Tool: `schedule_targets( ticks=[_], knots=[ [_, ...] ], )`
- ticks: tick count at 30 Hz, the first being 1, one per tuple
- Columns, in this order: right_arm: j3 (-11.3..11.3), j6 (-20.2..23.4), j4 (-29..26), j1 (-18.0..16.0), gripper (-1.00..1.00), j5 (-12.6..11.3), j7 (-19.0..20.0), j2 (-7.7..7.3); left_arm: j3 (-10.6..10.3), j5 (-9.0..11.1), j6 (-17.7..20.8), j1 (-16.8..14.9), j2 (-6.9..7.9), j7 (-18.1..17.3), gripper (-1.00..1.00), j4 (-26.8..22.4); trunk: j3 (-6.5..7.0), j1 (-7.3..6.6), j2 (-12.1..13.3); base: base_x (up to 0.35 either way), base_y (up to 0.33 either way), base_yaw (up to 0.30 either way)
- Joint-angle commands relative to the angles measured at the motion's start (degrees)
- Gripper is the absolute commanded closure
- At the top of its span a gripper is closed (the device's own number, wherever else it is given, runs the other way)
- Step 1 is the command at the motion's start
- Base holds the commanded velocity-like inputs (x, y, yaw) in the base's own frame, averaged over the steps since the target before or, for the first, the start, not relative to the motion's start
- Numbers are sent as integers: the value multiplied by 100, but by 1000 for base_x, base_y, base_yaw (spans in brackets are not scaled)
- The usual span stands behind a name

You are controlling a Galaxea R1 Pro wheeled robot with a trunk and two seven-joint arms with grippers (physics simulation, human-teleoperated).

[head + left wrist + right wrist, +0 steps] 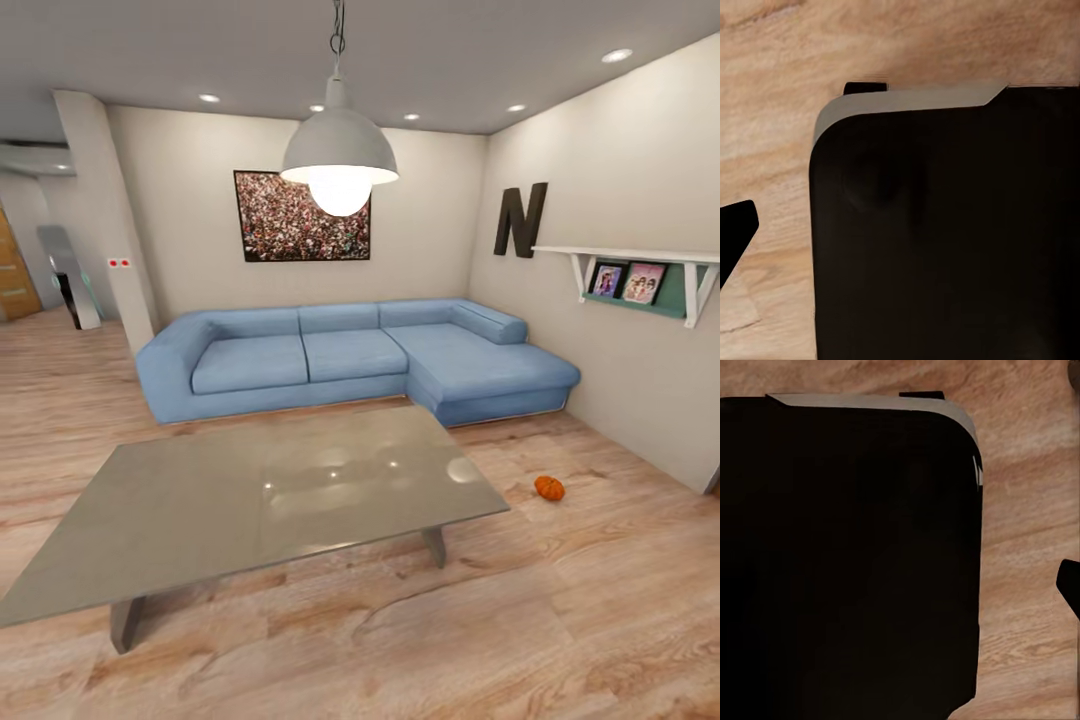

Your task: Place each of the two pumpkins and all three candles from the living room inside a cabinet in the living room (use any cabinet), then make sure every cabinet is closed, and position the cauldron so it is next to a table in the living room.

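Note:
One small orange pumpkin [548,487] lies on the wood floor to the right of the table [180,520], near the corner of the blue sofa. The table is low and rectangular, with a shiny grey top and slanted grey legs. Each wrist view looks down at the robot's black base [945,240] over the floor. A dark fingertip [736,232] juts in at the edge of the left wrist view, and another fingertip [1069,585] at the edge of the right wrist view. The candles, cabinet and cauldron are out of view.
A blue L-shaped sofa [340,355] stands against the back wall behind the table. A pendant lamp [339,160] hangs over the table. A wall shelf [640,270] with photos is on the right. Open floor runs left towards a doorway [30,290].

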Motion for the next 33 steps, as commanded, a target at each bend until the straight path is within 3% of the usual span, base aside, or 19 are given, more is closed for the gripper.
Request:
schedule_targets(
  ticks=[1,8,9,11,16,33],
  knots=[
    [-9,-21,4,-2,-100,-10,-8,1,6,6,-46,-1,0,-6,-100,0,-5,-2,-3,-111,23,254],
    [-9,-23,6,-2,-100,-11,-12,1,2,10,-270,7,-3,-4,-100,4,-5,-2,-3,-29,6,270],
    [-9,-23,7,-2,-100,-11,-12,1,2,10,-889,6,-1,-4,-100,4,-5,-2,-3,-3,1,275],
    [-9,-23,7,-2,-100,-11,-12,2,2,13,-961,7,-2,-4,-100,4,-5,-2,-3,-1,0,275],
    [-9,-23,7,1,-100,-11,-33,1,2,8,-1033,7,5,-3,-100,1,-5,-2,-3,0,0,276],
    [-1,-31,7,-2,-100,-2,-47,34,37,136,-1034,8,40,99,-100,4,300,-375,679,0,0,276]
  ],
)
